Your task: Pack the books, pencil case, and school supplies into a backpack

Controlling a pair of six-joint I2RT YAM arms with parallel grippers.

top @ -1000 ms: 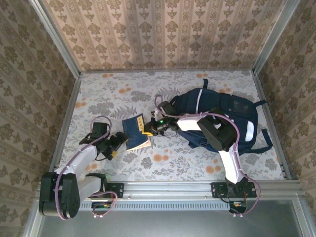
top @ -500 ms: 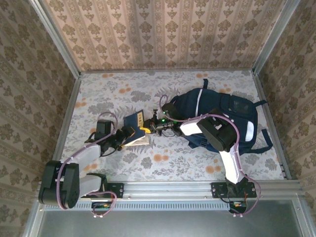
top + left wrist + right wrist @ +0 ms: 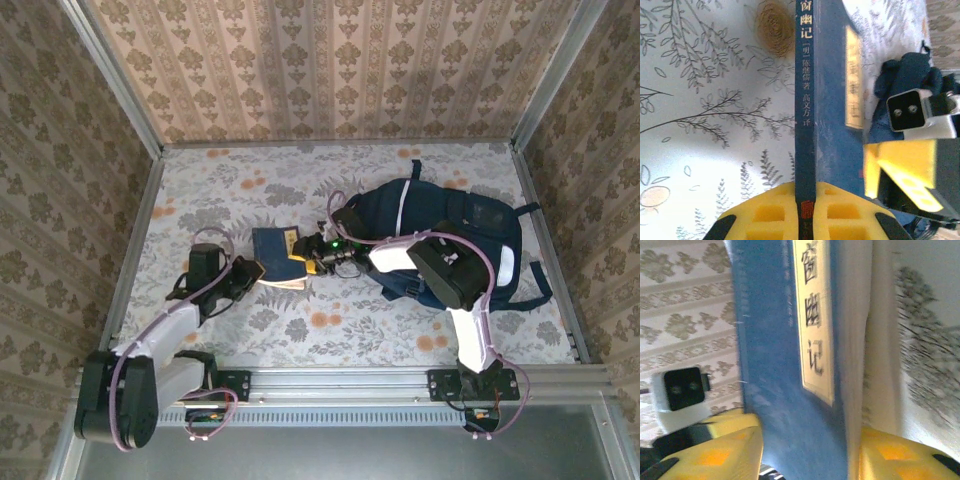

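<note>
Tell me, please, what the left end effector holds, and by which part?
The left end effector pinches the blue book at one end of its spine.

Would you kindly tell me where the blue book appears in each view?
Top external: blue book centre-left, left of the backpack.
Left wrist: book running up the centre, spine towards camera.
Right wrist: book centre, cover towards camera.
Shared landmark: its yellow label.

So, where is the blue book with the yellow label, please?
In top view the blue book is left of centre, in the left fingers, left of the navy fabric backpack.
</note>
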